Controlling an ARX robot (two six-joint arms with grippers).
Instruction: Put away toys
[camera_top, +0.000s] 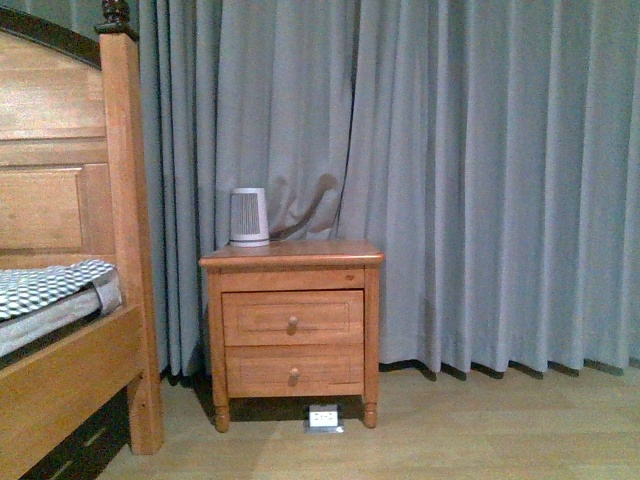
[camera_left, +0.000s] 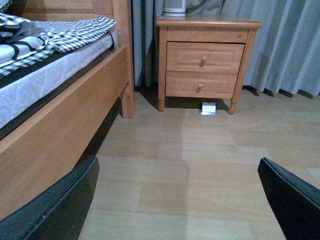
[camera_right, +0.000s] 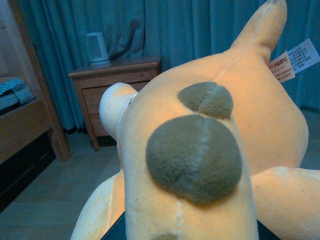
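An orange-yellow plush toy (camera_right: 210, 150) with brown-grey patches fills the right wrist view, a pale paper tag (camera_right: 294, 60) hanging from it. My right gripper (camera_right: 185, 235) is shut on the plush toy, and its fingers are almost wholly hidden behind the fabric. In the left wrist view my left gripper (camera_left: 182, 200) is open above bare wooden floor, its dark fingers (camera_left: 55, 210) far apart with nothing between them. Neither arm nor the toy shows in the front view.
A wooden nightstand (camera_top: 292, 320) with two drawers stands against grey curtains (camera_top: 450, 180), a small white device (camera_top: 249, 217) on top. A wooden bed frame (camera_top: 60, 380) with checked bedding is on the left. A white socket (camera_top: 323, 417) sits on the floor under the nightstand.
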